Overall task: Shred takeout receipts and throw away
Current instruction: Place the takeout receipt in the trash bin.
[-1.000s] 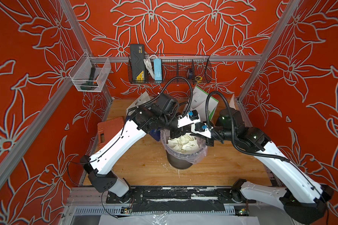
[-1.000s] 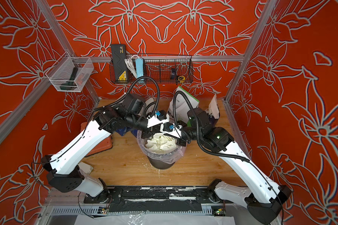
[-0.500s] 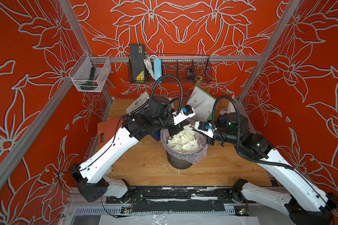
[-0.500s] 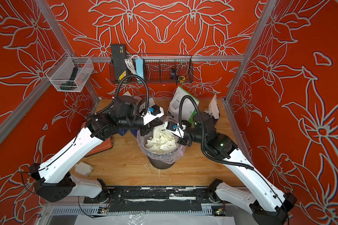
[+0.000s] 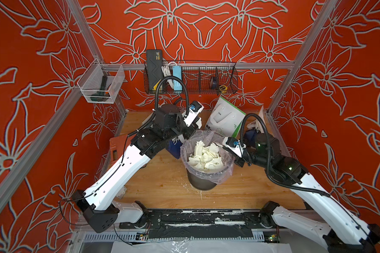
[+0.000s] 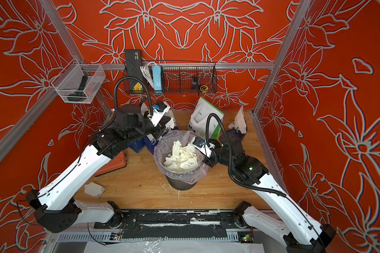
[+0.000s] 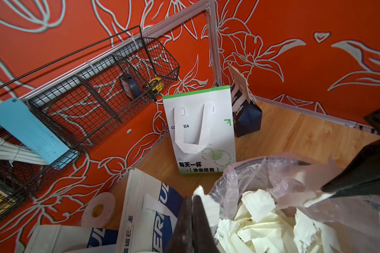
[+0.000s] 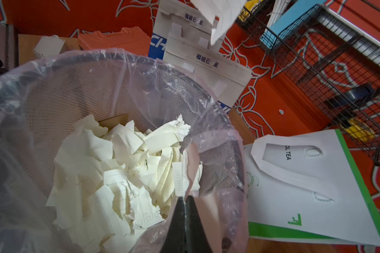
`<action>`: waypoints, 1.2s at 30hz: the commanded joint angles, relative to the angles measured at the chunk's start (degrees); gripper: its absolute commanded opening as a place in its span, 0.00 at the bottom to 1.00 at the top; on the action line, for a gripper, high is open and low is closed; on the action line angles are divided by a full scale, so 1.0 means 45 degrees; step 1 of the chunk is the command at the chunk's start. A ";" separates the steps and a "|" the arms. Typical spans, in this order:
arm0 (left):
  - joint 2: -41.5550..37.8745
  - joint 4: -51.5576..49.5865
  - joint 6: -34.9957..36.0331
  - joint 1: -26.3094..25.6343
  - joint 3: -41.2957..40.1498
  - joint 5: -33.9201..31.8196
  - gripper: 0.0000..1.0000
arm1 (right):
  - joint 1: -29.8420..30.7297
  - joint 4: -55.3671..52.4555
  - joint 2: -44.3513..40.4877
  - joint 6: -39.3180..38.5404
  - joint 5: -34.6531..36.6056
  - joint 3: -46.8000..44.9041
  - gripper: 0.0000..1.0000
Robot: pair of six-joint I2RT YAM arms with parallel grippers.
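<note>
Torn white receipt scraps [image 5: 204,157] fill the black mesh bin [image 5: 203,184], lined with clear plastic, at the table's middle. My left gripper [image 7: 192,198] is shut just beyond the bin's back-left rim, over the blue-lettered bags [image 7: 145,208]. A torn white receipt piece [image 7: 207,204] sticks out beside its fingertips and hangs down in the right wrist view [image 8: 219,19]. My right gripper [image 8: 184,198] is shut at the bin's right rim, pinching a narrow receipt strip [image 8: 190,166] that rises from its tips. In both top views the two grippers [image 5: 195,128] [image 6: 199,153] stand apart.
A white-and-green bag [image 5: 226,118] leans behind the bin, a dark blue bag [image 5: 253,129] in the back right corner. A tape roll [image 7: 99,210] lies by the lettered bags. An orange case [image 6: 112,166] and a small white box [image 6: 93,189] sit left. A wire basket [image 5: 191,78] hangs on the back wall.
The grippers, tip to tip over the bin a second ago, have drawn apart: left up and back toward the bags, right toward the bin's right rim. Each keeps a paper piece.
</note>
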 commanded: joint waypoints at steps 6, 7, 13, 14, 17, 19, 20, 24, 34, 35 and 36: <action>-0.0070 0.0251 -0.1964 0.0009 -0.0895 0.3639 0.00 | -0.0065 0.0965 0.0532 0.1666 -0.3049 0.0187 0.57; -0.0113 0.0259 -0.2134 0.0004 -0.1027 0.3796 0.00 | -0.0079 0.1187 0.0656 0.1843 -0.3168 0.0198 0.62; -0.0265 0.0405 -0.2896 0.0004 -0.1807 0.4706 0.35 | -0.0080 0.2601 0.1540 0.2574 -0.3511 0.0502 0.72; -0.0237 0.0197 -0.2845 0.0003 -0.1837 0.4658 0.42 | -0.0080 0.2910 0.1721 0.2810 -0.3326 0.0563 0.73; -0.0253 -0.0033 -0.2812 0.0004 -0.1915 0.4535 0.54 | -0.0097 0.3158 0.2165 0.3033 -0.3143 0.0890 0.74; -0.0330 0.0015 -0.2881 0.0000 -0.1873 0.4716 0.56 | -0.0099 0.3585 0.2346 0.3263 -0.2531 0.0883 0.74; -0.0377 0.0058 -0.2877 -0.0004 -0.1838 0.4715 0.58 | -0.0099 0.3583 0.2460 0.3104 -0.2385 0.0925 0.74; -0.0464 -0.0411 -0.2390 0.0007 -0.1278 0.3826 0.64 | -0.0222 0.3811 0.2384 0.3269 -0.1829 0.1080 0.75; -0.0573 -0.0046 -0.1455 0.0406 -0.0090 0.0780 0.88 | -0.3716 -0.0329 0.2063 0.5082 0.0326 0.3540 0.87; -0.0639 0.0412 -0.1679 0.0523 -0.0253 0.0918 0.89 | -0.4165 -0.0659 0.2006 0.5217 0.0498 0.3682 0.87; -0.0669 0.0853 -0.1940 0.0627 -0.0406 0.1103 0.90 | -0.4754 -0.1059 0.1983 0.5354 0.0670 0.3838 0.88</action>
